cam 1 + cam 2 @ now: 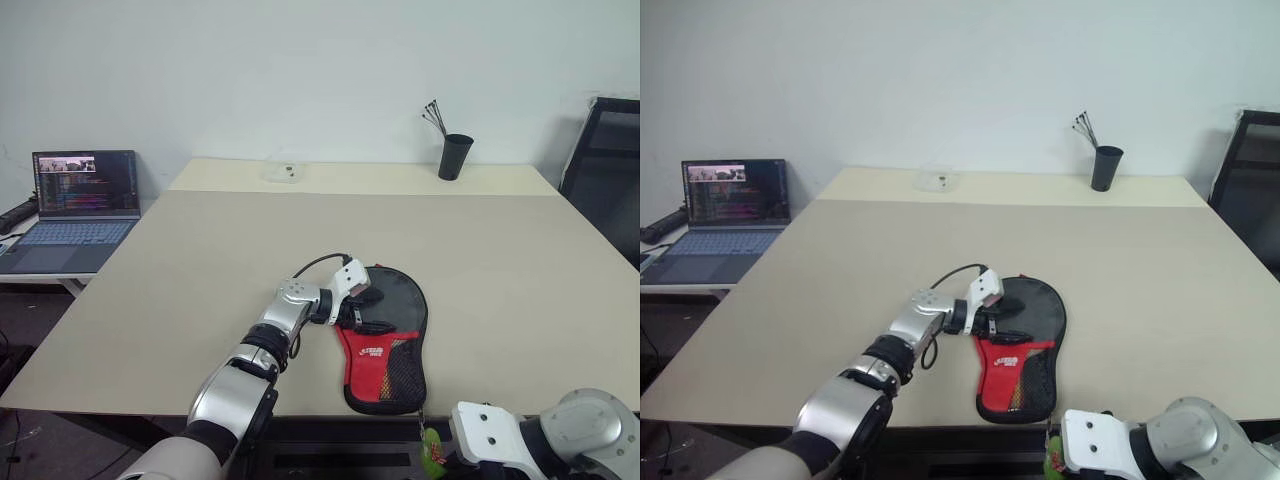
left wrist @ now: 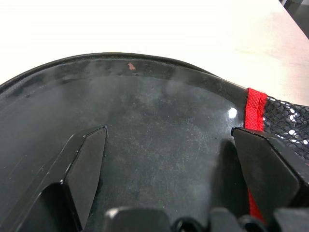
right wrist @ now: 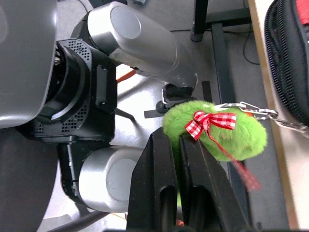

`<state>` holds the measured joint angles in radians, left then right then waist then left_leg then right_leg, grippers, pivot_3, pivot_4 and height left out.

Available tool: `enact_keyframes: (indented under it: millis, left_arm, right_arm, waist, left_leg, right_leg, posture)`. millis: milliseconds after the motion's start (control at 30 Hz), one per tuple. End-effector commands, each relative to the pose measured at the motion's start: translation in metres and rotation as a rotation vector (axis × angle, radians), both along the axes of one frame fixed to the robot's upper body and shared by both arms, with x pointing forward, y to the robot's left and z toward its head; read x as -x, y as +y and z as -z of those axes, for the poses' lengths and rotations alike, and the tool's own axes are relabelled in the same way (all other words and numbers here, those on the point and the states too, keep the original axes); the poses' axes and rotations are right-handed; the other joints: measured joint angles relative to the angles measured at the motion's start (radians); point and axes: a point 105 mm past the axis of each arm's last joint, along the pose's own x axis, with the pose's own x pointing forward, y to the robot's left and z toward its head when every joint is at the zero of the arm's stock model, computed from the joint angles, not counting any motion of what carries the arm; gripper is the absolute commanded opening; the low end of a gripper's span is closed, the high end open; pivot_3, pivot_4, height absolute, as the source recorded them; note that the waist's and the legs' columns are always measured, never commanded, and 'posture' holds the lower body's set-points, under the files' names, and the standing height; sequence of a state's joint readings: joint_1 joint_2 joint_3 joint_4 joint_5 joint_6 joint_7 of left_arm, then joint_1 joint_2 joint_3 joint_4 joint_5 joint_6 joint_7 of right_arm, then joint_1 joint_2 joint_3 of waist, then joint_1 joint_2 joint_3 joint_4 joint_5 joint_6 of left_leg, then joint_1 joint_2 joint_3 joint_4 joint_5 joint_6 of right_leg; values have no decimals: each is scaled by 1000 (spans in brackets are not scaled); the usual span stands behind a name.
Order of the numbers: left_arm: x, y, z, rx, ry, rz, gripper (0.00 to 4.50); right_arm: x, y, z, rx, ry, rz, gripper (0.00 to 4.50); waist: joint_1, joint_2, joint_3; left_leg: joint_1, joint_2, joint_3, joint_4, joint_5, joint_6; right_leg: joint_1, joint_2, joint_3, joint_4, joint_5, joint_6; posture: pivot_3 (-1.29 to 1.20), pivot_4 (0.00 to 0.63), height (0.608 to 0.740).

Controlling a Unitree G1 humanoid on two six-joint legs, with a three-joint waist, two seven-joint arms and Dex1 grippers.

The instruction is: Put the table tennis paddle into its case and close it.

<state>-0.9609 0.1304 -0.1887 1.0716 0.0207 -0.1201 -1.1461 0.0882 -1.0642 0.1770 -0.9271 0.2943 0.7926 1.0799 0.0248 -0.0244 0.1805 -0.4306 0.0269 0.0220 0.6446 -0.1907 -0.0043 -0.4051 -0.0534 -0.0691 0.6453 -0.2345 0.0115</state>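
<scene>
One paddle-shaped fabric case [image 1: 385, 340] with mesh pocket

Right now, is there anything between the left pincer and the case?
Nothing visible. The left pincer is open and sits directly over the case, its fingers spread above the glossy black upper part. The table near the case is bare.

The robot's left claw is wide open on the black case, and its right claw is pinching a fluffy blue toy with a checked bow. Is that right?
Almost. The fluffy toy is green, not blue; the right wrist view shows it. The rest holds: the left claw is wide open on the black case, and the right claw pinches the toy with the checked bow.
</scene>
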Motion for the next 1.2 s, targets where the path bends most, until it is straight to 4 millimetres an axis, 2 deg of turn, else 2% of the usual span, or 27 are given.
enact_keyframes:
  millis: [33,133,433,600,733,800,867,967,1067,1200]
  left_arm:
    - [4,1,15,-41,38,-3,4500]
    - [4,0,15,-38,37,-2,4500]
    - [6,-4,14,-29,37,8,4500]
    - [8,-6,13,-16,40,17,4500]
    - [10,-4,5,11,26,45,4500]
    - [11,2,-6,35,3,64,4500]
    - [10,14,-20,55,-32,70,4500]
    - [10,29,-35,72,-75,55,4500]
    - [15,65,-64,136,-119,-24,4500]
    - [31,98,-78,185,-122,-136,4500]
  right_arm:
    - [-1,2,-8,-23,1,-9,33]
    - [-4,5,-16,-45,-12,-10,660]
    - [-14,4,-27,-39,-45,47,3664]
    - [-35,-5,-41,-68,-80,116,3664]
    - [-71,-14,-61,-152,-187,225,3664]
    - [-91,-19,-70,-205,-233,288,3664]
    - [-110,-22,-79,-284,-276,341,3664]
    - [-130,-26,-83,-350,-321,386,3664]
    - [-160,-28,-84,-446,-382,429,3664]
    - [-188,-28,-85,-537,-396,466,3664]
  waist:
    - [0,0,0]
    - [0,0,0]
    - [0,0,0]
    - [0,0,0]
    - [-1,0,0]
    - [-2,-1,1]
    - [-3,-1,1]
    - [-8,-1,2]
    - [-22,-1,3]
    - [-27,0,4]
  left_leg:
    - [0,0,0,0,0,0]
    - [0,0,0,0,0,0]
    - [0,0,0,0,0,0]
    - [0,0,0,0,0,0]
    - [0,0,0,0,0,0]
    - [0,0,0,0,0,0]
    - [-1,1,1,-1,0,0]
    - [-2,1,2,-2,0,0]
    - [-2,2,3,-3,0,1]
    - [-2,3,4,-3,0,1]
  right_leg:
    - [0,0,0,0,0,0]
    - [0,0,0,0,0,0]
    - [0,-1,0,0,0,0]
    - [0,-1,0,0,0,0]
    - [0,-1,0,0,0,0]
    - [0,-1,0,0,0,0]
    - [-2,0,1,0,0,0]
    - [-4,1,2,0,3,5]
    - [-6,4,4,1,3,5]
    - [-6,5,4,2,3,5]
  posture:
    - [0,150,740]
    - [0,150,740]
    - [0,150,740]
    - [0,150,740]
    - [0,150,740]
    - [0,150,740]
    - [0,150,740]
    - [0,150,740]
    - [0,150,740]
    - [0,150,740]
